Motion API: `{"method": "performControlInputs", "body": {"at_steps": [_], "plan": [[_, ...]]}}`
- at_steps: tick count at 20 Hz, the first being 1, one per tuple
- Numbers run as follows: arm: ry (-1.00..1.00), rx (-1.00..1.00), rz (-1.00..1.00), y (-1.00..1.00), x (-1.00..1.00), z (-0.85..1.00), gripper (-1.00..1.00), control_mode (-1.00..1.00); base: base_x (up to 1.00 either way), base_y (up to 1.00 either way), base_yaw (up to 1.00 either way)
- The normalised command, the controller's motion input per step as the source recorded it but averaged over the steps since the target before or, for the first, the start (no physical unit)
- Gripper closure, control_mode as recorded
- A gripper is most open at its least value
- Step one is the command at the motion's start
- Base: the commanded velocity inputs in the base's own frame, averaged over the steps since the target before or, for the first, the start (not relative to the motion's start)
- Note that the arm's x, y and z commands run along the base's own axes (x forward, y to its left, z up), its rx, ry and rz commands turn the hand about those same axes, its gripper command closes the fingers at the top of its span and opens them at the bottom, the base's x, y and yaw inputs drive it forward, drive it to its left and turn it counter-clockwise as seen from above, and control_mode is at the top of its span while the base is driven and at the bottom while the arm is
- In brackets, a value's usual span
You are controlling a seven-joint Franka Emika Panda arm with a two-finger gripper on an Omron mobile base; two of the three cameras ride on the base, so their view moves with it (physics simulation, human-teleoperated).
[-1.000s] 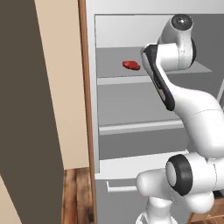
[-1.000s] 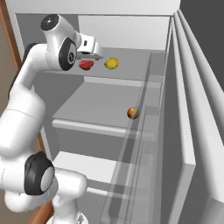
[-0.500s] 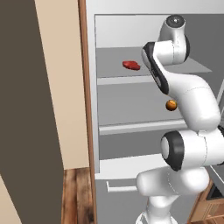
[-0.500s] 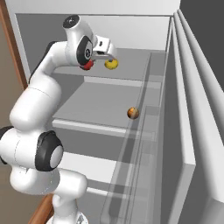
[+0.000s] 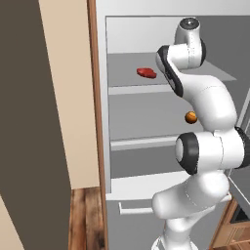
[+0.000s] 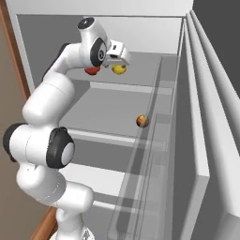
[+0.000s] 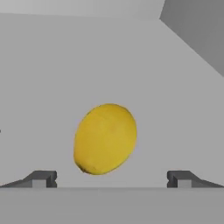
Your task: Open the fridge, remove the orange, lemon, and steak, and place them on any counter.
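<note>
The fridge (image 5: 146,142) stands open, its grey shelves in view. On the top shelf lies the yellow lemon (image 6: 119,70), and my gripper (image 6: 120,61) hangs just above it, open. In the hand view the lemon (image 7: 105,139) sits centred between and beyond my gripper (image 7: 112,179), whose fingertips (image 7: 42,178) stand wide apart and touch nothing. The red steak (image 5: 146,72) lies on the same shelf to the lemon's left, and the steak (image 6: 92,71) is partly hidden by my arm in the right base view. The orange (image 5: 190,117) (image 6: 142,121) rests on the middle shelf near the right side.
The fridge door (image 6: 206,140) stands open at the right, with clear door shelves (image 6: 152,159) beside the orange. A wide bottom drawer (image 5: 136,210) sits below the shelves. A tall brown cabinet side (image 5: 68,97) borders the fridge on the left, above wooden flooring (image 5: 85,215).
The arm has reached deeper into the top shelf. The gripper has moved from over the steak rightward to just above the lemon. Steak, lemon and orange have stayed put.
</note>
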Motion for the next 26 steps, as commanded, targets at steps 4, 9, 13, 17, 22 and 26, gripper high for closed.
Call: {"method": "performControlInputs", "body": {"at_steps": [4,9,13,17,22,26], "plan": [[0.02,0.01,0.00,0.00,0.51,-0.13,-1.00,-1.00,0.00,0.00,0.00],[0.03,0.00,-0.04,-0.06,0.36,-0.13,-1.00,-1.00,0.00,0.00,0.00],[0.01,0.00,-0.11,-0.18,0.00,-0.23,-1.00,-1.00,0.00,0.00,0.00],[0.01,0.00,-0.11,-0.14,0.00,-0.22,-1.00,-1.00,0.00,0.00,0.00],[0.01,0.00,-0.04,0.00,0.08,-0.25,1.00,-1.00,0.00,0.00,0.00],[0.00,0.04,0.00,0.00,0.07,-0.16,1.00,-1.00,0.00,0.00,0.00]]}}
